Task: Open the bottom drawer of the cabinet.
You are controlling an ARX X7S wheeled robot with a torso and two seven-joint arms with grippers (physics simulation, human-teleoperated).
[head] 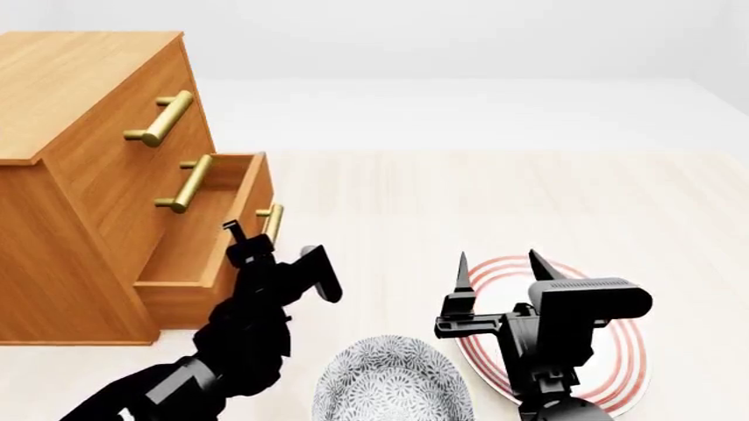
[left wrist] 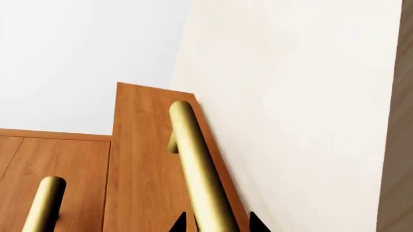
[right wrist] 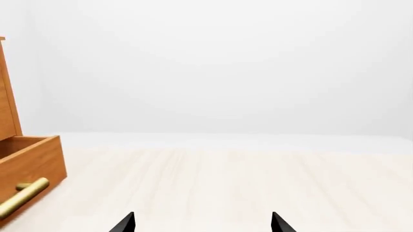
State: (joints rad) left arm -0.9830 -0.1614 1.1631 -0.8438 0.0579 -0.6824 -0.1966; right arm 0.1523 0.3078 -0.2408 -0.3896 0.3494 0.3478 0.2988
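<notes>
The orange-brown cabinet (head: pixel 82 175) stands at the left in the head view. Its bottom drawer (head: pixel 199 237) is pulled partly out, and the two drawers above sit flush. My left gripper (head: pixel 272 246) is at the bottom drawer's brass bar handle (head: pixel 272 219). In the left wrist view that handle (left wrist: pixel 197 159) runs between my left gripper's (left wrist: pixel 219 223) two black tips, over the drawer front (left wrist: pixel 142 159). My right gripper (head: pixel 500 263) hangs open and empty above the plate. The right wrist view shows the right gripper (right wrist: pixel 203 223) well to one side of the drawer (right wrist: pixel 32 157).
A grey patterned bowl (head: pixel 392 386) sits near the front between my arms. A white plate with red rings (head: pixel 615 351) lies under my right arm. The middle drawer's handle (head: pixel 185 184) and the top drawer's handle (head: pixel 161 118) stick out above the open drawer.
</notes>
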